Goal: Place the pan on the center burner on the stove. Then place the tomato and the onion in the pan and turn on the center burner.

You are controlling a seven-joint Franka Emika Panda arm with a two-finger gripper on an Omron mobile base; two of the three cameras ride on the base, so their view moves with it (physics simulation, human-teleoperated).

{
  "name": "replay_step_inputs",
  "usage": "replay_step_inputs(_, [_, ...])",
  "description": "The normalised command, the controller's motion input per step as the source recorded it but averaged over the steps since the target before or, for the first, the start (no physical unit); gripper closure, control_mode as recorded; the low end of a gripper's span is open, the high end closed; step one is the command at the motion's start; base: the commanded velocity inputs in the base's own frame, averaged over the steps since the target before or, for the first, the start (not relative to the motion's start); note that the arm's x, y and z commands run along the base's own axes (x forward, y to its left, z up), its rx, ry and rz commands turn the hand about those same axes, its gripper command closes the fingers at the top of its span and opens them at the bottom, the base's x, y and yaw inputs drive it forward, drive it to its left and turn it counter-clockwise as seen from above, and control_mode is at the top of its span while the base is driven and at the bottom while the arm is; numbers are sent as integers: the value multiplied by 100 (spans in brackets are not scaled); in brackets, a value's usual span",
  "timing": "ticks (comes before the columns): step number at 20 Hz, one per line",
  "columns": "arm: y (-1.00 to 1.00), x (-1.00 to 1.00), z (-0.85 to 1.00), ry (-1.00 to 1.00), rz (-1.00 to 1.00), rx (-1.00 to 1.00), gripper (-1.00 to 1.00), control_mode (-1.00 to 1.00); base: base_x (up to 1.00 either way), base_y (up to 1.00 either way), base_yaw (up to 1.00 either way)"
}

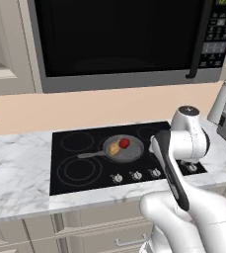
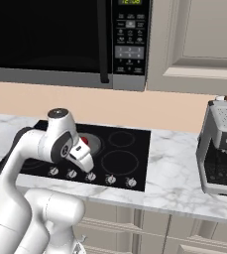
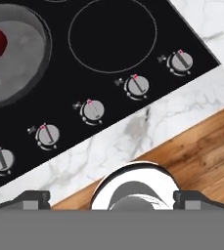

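With pan (image 1: 124,148) already on the center burner (image 1: 132,158) of the black stove (image 1: 70,184) and tomato (image 1: 125,143) and onion (image 1: 115,147) both inside: last step in hand, turning on the burner.

Seen from the left base: grey frying pan mid-cooktop, handle pointing left, red tomato touching the golden-brown onion on the pan floor. Seen from the hand camera: gripper (image 3: 111,197) hovering above the front edge of the marble counter (image 3: 133,141), fingers (image 3: 34,199) spread wide apart, holding nothing; five silver knobs in a slanting row beyond, middle knob (image 3: 92,111) nearest the line of the hand; pan rim and tomato at upper left. Nothing touched yet. Next, by judgement: lowering onto the middle knob, likely the center burner's control, closing both fingers around it, then twisting. Risk: catching a neighbouring knob, since the five sit close together.
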Motion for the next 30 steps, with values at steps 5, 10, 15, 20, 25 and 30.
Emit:
replay_step_inputs(5, [0,11,-20,0,0,0,-100,-100,0,0,0])
replay_step_inputs(10, [0,17,-22,0,0,0,-100,-100,0,0,0])
replay_step_inputs(15, [0,18,-23,0,0,0,-100,-100,0,0,0])
replay_step_inputs(20, [-5,13,-23,0,0,0,-100,-100,0,0,0])
replay_step_inputs(25, [-9,6,-23,0,0,0,-100,-100,0,0,0])
replay_step_inputs(30, [-3,11,-22,0,0,0,-100,-100,0,0,0])
